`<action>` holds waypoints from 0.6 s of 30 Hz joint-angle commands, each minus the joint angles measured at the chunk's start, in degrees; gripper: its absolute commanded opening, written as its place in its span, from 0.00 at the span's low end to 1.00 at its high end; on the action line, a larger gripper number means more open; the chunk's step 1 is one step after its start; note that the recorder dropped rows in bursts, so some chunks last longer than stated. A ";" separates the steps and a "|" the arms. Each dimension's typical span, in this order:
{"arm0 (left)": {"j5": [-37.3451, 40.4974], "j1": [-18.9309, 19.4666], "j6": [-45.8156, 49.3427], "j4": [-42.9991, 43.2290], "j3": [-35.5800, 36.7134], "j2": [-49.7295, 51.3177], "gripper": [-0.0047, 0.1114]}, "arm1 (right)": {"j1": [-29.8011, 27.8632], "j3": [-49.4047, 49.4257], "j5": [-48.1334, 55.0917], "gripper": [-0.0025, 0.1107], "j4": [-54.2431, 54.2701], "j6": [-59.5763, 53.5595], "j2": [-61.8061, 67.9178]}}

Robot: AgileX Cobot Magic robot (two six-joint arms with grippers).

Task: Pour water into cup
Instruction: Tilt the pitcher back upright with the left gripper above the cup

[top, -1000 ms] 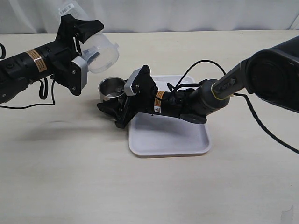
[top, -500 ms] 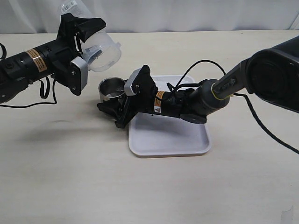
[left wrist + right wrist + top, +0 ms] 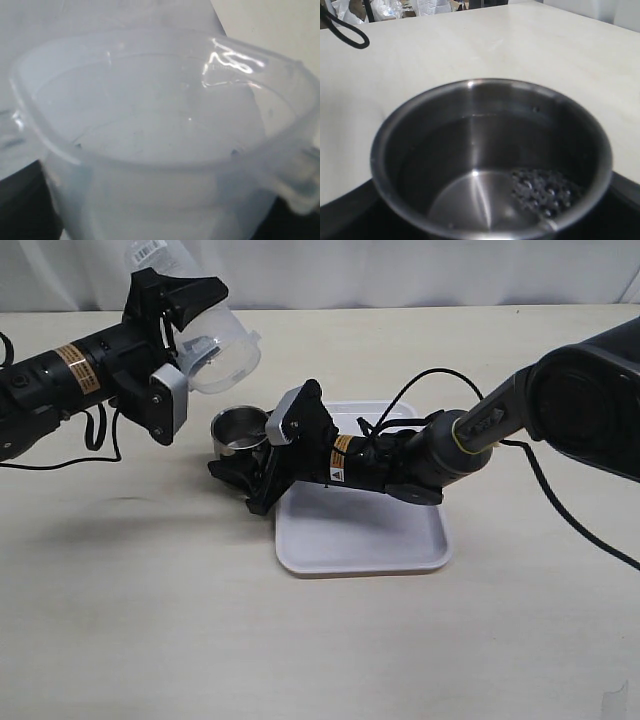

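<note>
cup (image 3: 238, 430), the little shiny steel one, is just off the left edge of the white tray (image 3: 400, 550), and the right claw (image 3: 250, 445) is clenched around its wall from both sides. can't tell if its base touches the tabletop (image 3: 150, 620) or hangs just clear of it. the left claw (image 3: 200, 335) is grasping the translucent plastic container (image 3: 222, 355), which is tipped over with its mouth up above the cup and not touching the rim. the right wrist view shows a bit of bubbly water in the bottom.

my take: the cup is stiff, light and slick polished metal, so a side squeeze on the wall makes sense, but it'd slide if the claw eased off. the container looks thin and squeezy, so a hard clamp could flex it.

room-wise, there's lots of bare tabletop on the near and left sides. the tray rim is right beside the right claw, and a black cable (image 3: 420, 380) loops over the tray. the cup's mouth is narrow, so that's where a spill would happen.
</note>
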 commanded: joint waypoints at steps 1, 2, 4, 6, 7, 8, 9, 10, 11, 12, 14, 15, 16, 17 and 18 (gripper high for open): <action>-1.39 -0.04 0.07 1.95 -0.34 -0.46 0.04 | 0.02 0.32 2.03 0.06 -0.38 -0.09 -0.18; -1.39 -0.04 0.07 2.11 -0.34 -0.46 0.04 | 0.02 0.32 2.03 0.06 -0.38 -0.09 -0.18; -1.39 -0.04 0.07 2.11 -0.34 -0.46 0.04 | 0.02 0.32 2.03 0.06 -0.38 -0.09 -0.18; -1.39 -0.04 0.18 2.09 -0.34 -0.46 0.04 | 0.02 0.32 2.03 0.06 -0.38 -0.09 -0.18; -1.39 -0.04 0.66 2.09 -0.34 -0.46 0.04 | 0.02 0.32 2.03 0.06 -0.38 -0.09 -0.18; -1.39 -0.04 1.84 2.09 -0.34 -0.46 0.04 | 0.02 0.32 2.03 0.06 -0.38 -0.09 -0.18; -1.39 -0.04 3.07 2.09 -0.34 -0.46 0.04 | 0.02 0.32 2.03 0.06 -0.38 -0.09 -0.18; -1.39 -0.04 4.50 2.09 -0.34 -0.46 0.04 | 0.02 0.32 2.03 0.06 -0.38 -0.09 -0.18; -1.39 -0.04 4.94 2.09 -0.34 -0.46 0.04 | 0.02 0.32 2.03 0.06 -0.38 -0.09 -0.18; -1.39 -0.04 4.93 1.97 -0.34 -0.46 0.04 | 0.02 0.32 2.03 0.06 -0.38 -0.09 -0.18; -1.17 -0.04 4.93 1.98 -0.34 -0.46 0.04 | 0.02 0.32 2.03 0.06 -0.38 -0.09 -0.18; -1.07 -0.04 4.93 1.98 -0.34 -0.46 0.04 | 0.02 0.32 2.03 0.06 -0.38 -0.09 -0.18; -0.94 -0.04 4.60 1.98 -0.34 -0.46 0.04 | 0.02 0.32 2.03 0.06 -0.38 -0.09 -0.18; -0.81 -0.04 4.48 1.98 -0.34 -0.46 0.04 | 0.02 0.32 2.03 0.06 -0.38 -0.09 -0.18; -0.59 -0.04 4.48 1.98 -0.34 -0.46 0.04 | 0.02 0.32 2.03 0.06 -0.38 -0.09 -0.18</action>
